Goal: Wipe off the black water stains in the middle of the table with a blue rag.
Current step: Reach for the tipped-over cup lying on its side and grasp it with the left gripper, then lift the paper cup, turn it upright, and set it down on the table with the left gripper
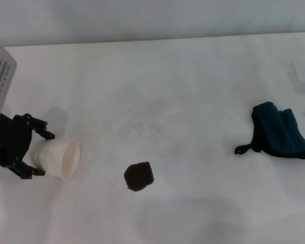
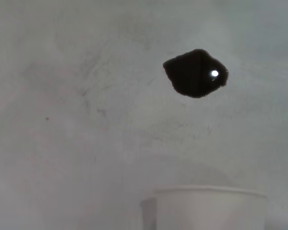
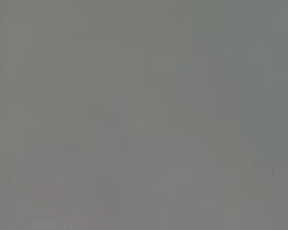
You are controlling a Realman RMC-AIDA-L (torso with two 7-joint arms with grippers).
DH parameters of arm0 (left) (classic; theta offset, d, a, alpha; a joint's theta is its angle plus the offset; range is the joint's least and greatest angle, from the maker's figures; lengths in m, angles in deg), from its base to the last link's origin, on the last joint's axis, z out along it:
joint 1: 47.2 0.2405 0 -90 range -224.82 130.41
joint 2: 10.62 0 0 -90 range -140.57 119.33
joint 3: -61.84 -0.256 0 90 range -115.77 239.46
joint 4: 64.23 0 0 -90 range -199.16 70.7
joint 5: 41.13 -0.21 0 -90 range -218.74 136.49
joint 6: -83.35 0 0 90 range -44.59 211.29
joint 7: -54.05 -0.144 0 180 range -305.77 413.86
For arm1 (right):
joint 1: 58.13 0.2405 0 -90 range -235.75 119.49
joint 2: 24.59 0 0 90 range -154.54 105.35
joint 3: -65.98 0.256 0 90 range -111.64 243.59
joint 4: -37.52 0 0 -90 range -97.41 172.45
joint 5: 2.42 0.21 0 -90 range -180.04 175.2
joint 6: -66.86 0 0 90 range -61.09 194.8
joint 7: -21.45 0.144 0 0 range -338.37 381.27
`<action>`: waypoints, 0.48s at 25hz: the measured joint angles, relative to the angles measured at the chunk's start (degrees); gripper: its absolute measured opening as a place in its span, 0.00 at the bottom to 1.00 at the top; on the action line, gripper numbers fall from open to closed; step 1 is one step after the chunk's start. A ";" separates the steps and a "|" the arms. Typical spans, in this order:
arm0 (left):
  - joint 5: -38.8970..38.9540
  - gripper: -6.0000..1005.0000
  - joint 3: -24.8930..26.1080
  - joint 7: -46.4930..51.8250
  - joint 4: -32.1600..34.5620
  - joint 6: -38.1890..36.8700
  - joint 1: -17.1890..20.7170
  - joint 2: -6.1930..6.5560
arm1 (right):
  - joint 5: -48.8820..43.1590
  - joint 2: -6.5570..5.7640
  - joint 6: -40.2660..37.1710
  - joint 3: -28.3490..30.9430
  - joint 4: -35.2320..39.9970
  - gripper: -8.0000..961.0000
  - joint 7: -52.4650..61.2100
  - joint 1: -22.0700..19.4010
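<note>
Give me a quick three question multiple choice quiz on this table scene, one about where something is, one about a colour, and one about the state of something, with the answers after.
1. Where does the blue rag lie on the table?
A. On the robot's right side
B. On top of the stain
C. Inside the cup

2. What colour is the cup?
A. Red
B. White
C. Green

3. How is the cup positioned?
A. Upright by itself
B. Upside down on the rag
C. On its side in the left gripper

Answers: 1 A, the rag sits far right, apart from the black water stains. 2 B, its wall and mouth are white. 3 C, its mouth faces sideways between the black fingers.
</note>
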 joint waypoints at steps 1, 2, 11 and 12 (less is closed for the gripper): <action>-0.02 0.84 0.00 0.48 0.66 0.35 0.20 0.04 | 0.00 -0.01 0.02 0.00 0.05 0.82 0.00 0.02; -0.01 0.84 0.00 0.86 1.18 0.71 0.38 0.04 | 0.00 -0.03 0.07 0.00 0.09 0.82 0.00 0.04; 0.74 0.83 -0.01 2.71 5.48 3.72 2.08 -0.04 | 0.00 -0.26 0.23 0.00 1.00 0.82 0.00 0.04; 1.07 0.83 0.00 3.08 5.70 3.95 2.18 -0.04 | 0.00 -0.26 0.26 0.00 1.10 0.82 0.00 0.02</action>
